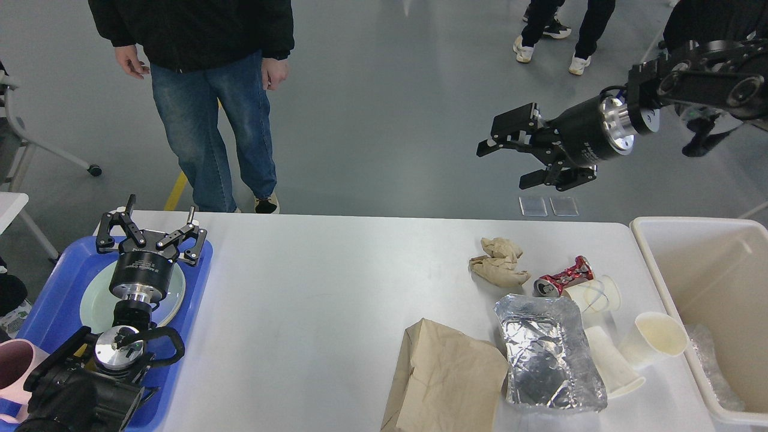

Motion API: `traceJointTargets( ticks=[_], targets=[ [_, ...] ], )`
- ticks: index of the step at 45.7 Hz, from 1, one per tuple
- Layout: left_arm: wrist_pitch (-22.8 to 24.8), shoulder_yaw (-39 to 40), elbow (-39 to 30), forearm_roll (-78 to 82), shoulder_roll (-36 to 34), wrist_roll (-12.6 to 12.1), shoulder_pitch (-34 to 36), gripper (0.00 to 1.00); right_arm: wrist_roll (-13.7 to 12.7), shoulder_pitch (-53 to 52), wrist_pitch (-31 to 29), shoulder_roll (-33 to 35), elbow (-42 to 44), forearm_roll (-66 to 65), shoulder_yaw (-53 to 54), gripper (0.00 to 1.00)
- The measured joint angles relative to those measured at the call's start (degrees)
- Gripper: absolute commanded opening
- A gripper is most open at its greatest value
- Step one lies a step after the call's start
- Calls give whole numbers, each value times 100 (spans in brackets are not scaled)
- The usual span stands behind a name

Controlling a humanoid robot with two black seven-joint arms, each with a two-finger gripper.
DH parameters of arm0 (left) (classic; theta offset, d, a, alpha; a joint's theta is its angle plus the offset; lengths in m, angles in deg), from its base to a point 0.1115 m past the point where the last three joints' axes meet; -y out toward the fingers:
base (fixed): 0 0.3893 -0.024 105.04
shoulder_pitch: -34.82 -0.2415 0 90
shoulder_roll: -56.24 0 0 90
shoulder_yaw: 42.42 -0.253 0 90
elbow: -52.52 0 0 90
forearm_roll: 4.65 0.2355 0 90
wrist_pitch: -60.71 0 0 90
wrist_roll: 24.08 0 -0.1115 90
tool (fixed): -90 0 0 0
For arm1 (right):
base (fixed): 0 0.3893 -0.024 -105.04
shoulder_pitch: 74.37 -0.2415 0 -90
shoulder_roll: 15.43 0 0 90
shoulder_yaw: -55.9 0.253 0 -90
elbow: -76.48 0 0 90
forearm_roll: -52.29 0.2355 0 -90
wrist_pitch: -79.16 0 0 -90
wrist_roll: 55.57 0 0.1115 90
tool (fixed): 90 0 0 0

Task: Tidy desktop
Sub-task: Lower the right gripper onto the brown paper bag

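The white desktop fills the lower middle of the view; on it at 5 o'clock lie one foil sheet, one brown bag, one crumpled paper wad, one crushed red can and three cups, all crowded close together. One cream bin stands at 4 o'clock, one blue tray with a plate at 8 o'clock, a pink mug beside it. The left gripper hovers over the plate, fingers spread wide, empty. The right gripper hangs at 2 o'clock above the floor, spread, empty. One person in jeans stands at 11 o'clock
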Motion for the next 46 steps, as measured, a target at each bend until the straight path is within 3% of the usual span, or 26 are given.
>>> traceJointTargets(
  ticks=[4, 11, 15, 29, 46],
  targets=[
    [0, 0, 3, 0, 0, 0, 0, 96, -403, -490, -237, -372, -279, -3, -246, 100],
    [0, 0, 4, 1, -1, 0, 0, 96, -1841, -1558, -280, -936, -1170, 4, -332, 100],
    [0, 0, 5, 1, -1, 0, 0, 96, -2194, -2096, -294, -1390, -1569, 75, -421, 100],
    [0, 0, 8, 1, -2, 0, 0, 96, -2566, -3601, -263, -1604, -3231, 391, -522, 100],
    [15, 0, -1, 1, 0, 0, 0, 96, -2596, -4212, -210, -1189, -4554, 968, -296, 100]
  ],
)
